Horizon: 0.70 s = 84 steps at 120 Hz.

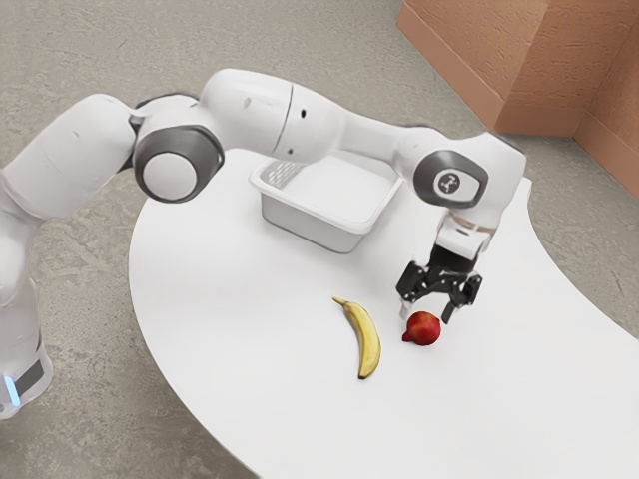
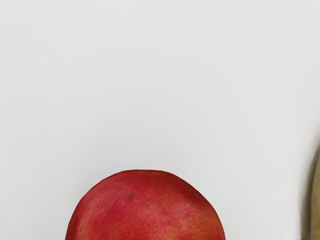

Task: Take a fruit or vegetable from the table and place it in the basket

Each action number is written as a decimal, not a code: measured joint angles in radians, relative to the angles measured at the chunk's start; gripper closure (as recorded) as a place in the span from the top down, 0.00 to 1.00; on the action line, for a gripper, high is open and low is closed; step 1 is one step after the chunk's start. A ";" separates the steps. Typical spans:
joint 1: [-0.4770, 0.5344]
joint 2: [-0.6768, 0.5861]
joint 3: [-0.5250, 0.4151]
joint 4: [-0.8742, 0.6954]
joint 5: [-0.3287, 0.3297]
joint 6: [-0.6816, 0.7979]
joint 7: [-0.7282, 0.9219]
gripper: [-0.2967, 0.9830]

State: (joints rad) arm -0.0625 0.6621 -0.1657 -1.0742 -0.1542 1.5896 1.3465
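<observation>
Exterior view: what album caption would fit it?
Open robot hand over a red fruit; banana and basket share the white table.

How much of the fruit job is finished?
Nothing looks packed yet: the red fruit and banana both lie on the table. My tool is open at the red fruit, so nothing is held. Left to do: grip one, lift it, put it in the basket.

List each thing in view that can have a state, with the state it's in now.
Gripper: open, fingers apart, close over the red fruit.
Red fruit: whole, resting on the table, not in the basket.
Banana: unpeeled, lying on the table, not in the basket.
Basket: upright, open-topped, partly hidden behind the arm.
Arm: bent, reaching over the table.
Light low on the arm: lit, blue.
</observation>
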 joint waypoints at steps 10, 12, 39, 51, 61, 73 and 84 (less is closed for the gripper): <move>0.000 0.005 0.000 0.000 0.000 0.002 0.017 0.77; 0.000 0.005 0.000 0.000 0.000 0.002 0.021 0.77; -0.005 0.023 -0.001 0.000 0.000 0.009 0.055 0.77; -0.008 0.028 -0.001 0.000 -0.001 0.013 0.067 0.77; -0.008 0.031 -0.001 0.000 -0.001 0.015 0.074 0.77; -0.008 0.033 -0.001 0.000 -0.001 0.017 0.082 0.77; -0.008 0.035 0.000 0.000 -0.001 0.018 0.087 0.71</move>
State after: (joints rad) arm -0.0705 0.6967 -0.1661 -1.0742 -0.1548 1.6073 1.4339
